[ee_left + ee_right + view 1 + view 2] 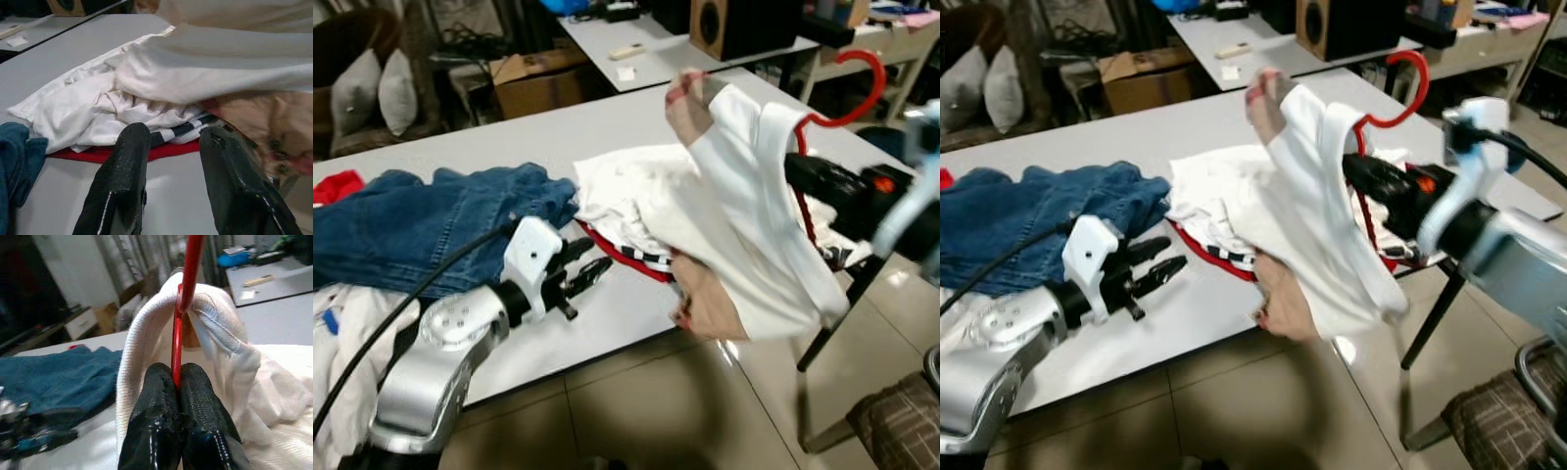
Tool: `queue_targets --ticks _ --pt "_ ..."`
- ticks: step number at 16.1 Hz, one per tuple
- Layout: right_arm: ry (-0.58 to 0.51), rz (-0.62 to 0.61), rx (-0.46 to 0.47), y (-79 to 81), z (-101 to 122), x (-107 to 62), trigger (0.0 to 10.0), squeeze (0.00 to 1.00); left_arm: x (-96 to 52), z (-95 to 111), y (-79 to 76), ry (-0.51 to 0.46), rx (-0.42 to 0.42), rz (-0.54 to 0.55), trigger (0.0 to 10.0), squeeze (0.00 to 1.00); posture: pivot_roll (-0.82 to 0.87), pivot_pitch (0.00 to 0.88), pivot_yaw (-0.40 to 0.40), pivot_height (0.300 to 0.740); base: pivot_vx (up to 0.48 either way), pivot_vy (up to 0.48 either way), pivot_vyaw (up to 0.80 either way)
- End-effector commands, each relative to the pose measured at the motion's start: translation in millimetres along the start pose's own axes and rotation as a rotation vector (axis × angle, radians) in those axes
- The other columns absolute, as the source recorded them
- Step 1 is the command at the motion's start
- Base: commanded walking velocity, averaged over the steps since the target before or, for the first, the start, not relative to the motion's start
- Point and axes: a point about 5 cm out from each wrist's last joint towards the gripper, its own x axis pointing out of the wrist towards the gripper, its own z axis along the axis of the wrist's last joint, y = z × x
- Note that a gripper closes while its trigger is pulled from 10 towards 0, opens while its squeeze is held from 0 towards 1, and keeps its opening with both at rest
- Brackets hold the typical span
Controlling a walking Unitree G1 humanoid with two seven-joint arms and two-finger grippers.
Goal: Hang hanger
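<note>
While the hook is free, where it points: the red hanger (1400, 90) is lifted off the table at upper right of the right eye view, its curved hook uppermost and open to the air, with no rail or peg visible anywhere near it.
Hanger axis: its red wire runs steeply down from the hook through the neck of the white garment (1317, 211) into the right gripper (177, 378), so the long axis looks tilted, hook toward the top right of the frame.
Load on hanger: the white garment drapes over it and hangs past the table edge toward the floor, a beige, pink-edged part showing at its lower hem.
Right gripper: both black fingers pressed together on the red wire just below the collar, seen plainly in the right wrist view; it sits at centre right of the right eye view.
Nearer arm: the right, already holding; in my judgement the coming move depends on finding a bar and carrying the hook over it.
Left gripper (590, 271): lower left of centre, low over the grey table (607, 127), fingers parted and empty, pointing at the heap of white and striped clothes (122, 110) with red cloth beneath.
Beyond: blue jeans (411, 220) lie at left, well apart from the hanger.
</note>
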Motion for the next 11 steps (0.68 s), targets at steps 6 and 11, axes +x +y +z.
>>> queue_targets --ticks 6,11 --pt "0.116 0.090 -0.033 14.7 -18 -42.3 10.0 0.00 -12.3 -6 -7.6 0.062 0.058 0.028 10.0 0.00 -0.03 0.018 0.093 0.740 -0.242 0.000 0.00" --pt "0.240 0.100 -0.068 23.8 -41 -56.0 10.0 0.00 -13.3 -12 -13.3 0.091 0.079 0.022 10.0 0.00 -0.03 0.029 0.091 0.740 -0.350 0.000 0.00"
